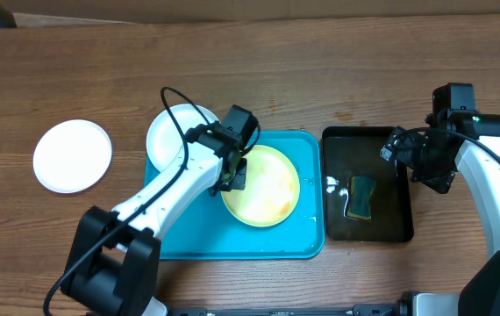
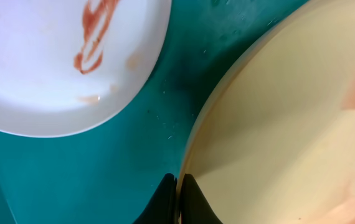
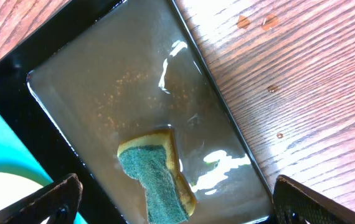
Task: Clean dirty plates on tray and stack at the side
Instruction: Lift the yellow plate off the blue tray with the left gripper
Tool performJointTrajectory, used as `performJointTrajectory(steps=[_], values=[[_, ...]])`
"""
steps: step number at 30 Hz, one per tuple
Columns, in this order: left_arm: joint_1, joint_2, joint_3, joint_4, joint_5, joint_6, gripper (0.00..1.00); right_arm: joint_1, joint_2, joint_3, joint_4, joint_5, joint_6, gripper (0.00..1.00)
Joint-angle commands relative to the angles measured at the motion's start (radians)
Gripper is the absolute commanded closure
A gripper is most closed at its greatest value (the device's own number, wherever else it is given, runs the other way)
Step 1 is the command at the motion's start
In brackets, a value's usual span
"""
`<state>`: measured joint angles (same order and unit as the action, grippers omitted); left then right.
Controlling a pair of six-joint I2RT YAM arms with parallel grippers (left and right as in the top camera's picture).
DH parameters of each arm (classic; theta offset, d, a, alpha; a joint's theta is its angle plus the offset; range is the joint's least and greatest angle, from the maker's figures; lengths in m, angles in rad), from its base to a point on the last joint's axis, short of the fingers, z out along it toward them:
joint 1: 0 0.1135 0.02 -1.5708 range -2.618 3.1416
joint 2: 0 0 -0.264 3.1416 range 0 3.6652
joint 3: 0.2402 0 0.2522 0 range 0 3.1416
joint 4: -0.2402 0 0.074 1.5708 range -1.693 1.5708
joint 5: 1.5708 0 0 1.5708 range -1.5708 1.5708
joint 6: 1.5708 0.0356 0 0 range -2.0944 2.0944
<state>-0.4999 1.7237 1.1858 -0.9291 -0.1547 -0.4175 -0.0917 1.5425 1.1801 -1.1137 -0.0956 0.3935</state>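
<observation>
- Pale yellow plate [image 1: 261, 187] is held above the right half of the turquoise tray [image 1: 232, 244], brown streaks on its face.
- Left gripper [image 1: 234, 178] is clamped on that plate's left rim; the wrist view shows both fingertips [image 2: 165, 198] pinched tight on the edge.
- Dirty white plate [image 1: 167, 139] lies at the tray's far-left corner and overhangs the rim, with a reddish-brown smear [image 2: 93, 34] on it.
- Second white plate [image 1: 72, 155] rests on the table [image 1: 232, 61] near its left edge, well apart from the tray.
- Black tray [image 1: 324, 189] sits just beside the turquoise tray's right edge, holding water and a green-and-yellow sponge [image 1: 360, 197].
- Right gripper [image 1: 415, 161] hovers over the black tray's far-right corner, fingers spread wide, holding nothing.
</observation>
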Motion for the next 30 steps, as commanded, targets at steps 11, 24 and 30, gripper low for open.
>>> performJointTrajectory(steps=[11, 24, 30], values=[[-0.039, -0.125, 0.139, 0.002, -0.13, -0.024, 0.96, -0.002, -0.011, 0.015, 0.005, 0.015, -0.005, 0.0], [-0.08, -0.125, 0.237, 0.082, -0.137, -0.008, 0.96, -0.002, -0.011, 0.015, 0.005, 0.015, -0.005, 0.0], [-0.13, -0.125, 0.237, 0.146, -0.144, -0.005, 0.96, -0.002, -0.011, 0.015, 0.007, 0.015, -0.005, 0.0]])
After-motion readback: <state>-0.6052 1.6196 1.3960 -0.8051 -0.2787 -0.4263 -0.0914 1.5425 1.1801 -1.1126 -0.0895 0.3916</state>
